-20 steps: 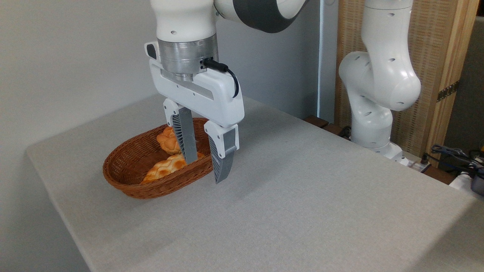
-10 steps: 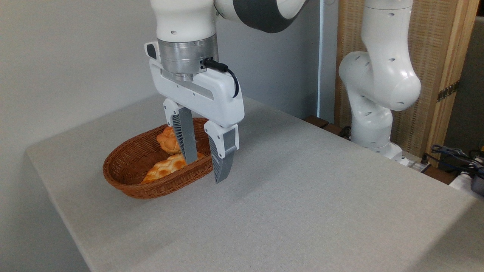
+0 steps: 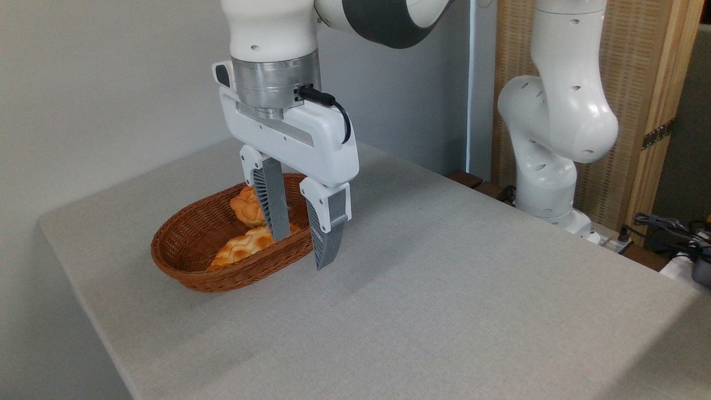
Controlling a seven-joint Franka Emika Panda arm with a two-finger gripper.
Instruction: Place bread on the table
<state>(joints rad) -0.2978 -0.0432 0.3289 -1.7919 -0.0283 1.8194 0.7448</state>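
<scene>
Fingers [image 3: 280, 228] stood apart, gripping nothing, hovering at the basket's [image 3: 183, 269] 3 o'clock rim, while the bread [image 3: 246, 207] sat inside at its 1 o'clock end on the surface [image 3: 444, 289]; probably light and squashy, best pinched gently across its rounded sides.

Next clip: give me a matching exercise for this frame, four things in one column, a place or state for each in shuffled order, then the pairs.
Things:
1. small round golden-orange bun
2. long flat braided golden loaf
3. brown oval wicker basket
4. grey-fingered white gripper

Places or states:
A. open, holding nothing
B. standing on the light grey table
C. at the basket's far end
D. along the basket's near side

Pairs: 1-C, 2-D, 3-B, 4-A
</scene>
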